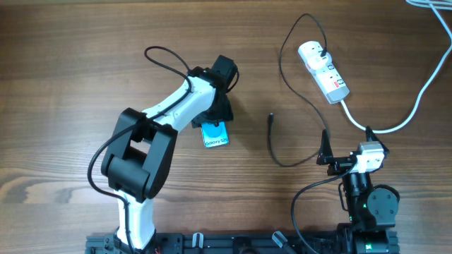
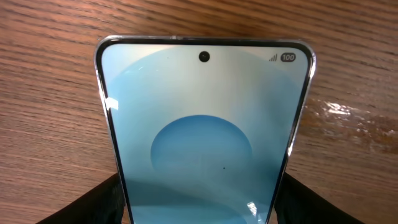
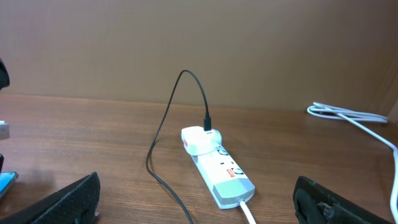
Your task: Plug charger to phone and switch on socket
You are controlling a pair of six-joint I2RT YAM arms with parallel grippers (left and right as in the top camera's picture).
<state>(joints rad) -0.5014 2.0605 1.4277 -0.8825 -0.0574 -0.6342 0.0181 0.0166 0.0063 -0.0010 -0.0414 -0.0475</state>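
The phone (image 1: 215,134) lies on the wooden table with its cyan screen up and fills the left wrist view (image 2: 202,124). My left gripper (image 1: 214,116) is over its far end, and its two dark fingers (image 2: 199,208) are opening beside the phone's long edges. The charger cable (image 1: 281,63) runs from a white adapter (image 3: 202,140) in the socket (image 1: 323,70), and its plug tip (image 1: 271,120) lies free on the table right of the phone. My right gripper (image 1: 347,141) is wide open and empty (image 3: 196,205), facing the socket (image 3: 217,171) from the near side.
The socket's thick white cord (image 1: 395,123) curves off to the right and up past the table's far right corner, and shows in the right wrist view (image 3: 348,115). The black cable (image 3: 163,124) loops across the table between the two grippers.
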